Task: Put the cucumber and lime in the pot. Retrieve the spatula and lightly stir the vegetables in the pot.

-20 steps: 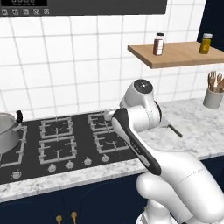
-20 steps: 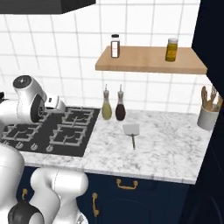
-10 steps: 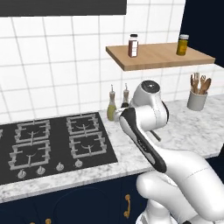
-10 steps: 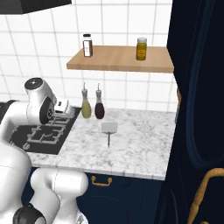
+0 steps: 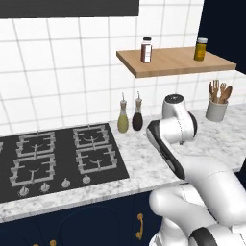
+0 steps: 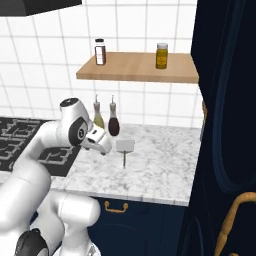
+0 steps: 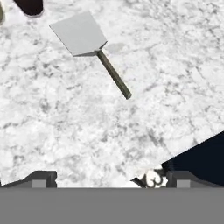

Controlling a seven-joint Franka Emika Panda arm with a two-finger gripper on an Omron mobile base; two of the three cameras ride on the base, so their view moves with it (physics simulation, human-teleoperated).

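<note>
Your jaws stand apart, the gripper [image 7: 109,177] empty at the bottom of the hand view. The spatula [image 7: 89,47] lies flat on the marble counter [image 7: 65,127] in the upper left, handle toward centre frame. In the right base view, two bottles [image 6: 106,119] stand just beyond its blade.

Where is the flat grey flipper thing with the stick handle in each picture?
Left base view: I can't find it; the white arm stands before that stretch of counter.
Right base view: the grey spatula lies on the marble counter, just right of the arm.
Hand view: the spatula lies upper left.
Shared landmark: the dark oil bottle.
</note>
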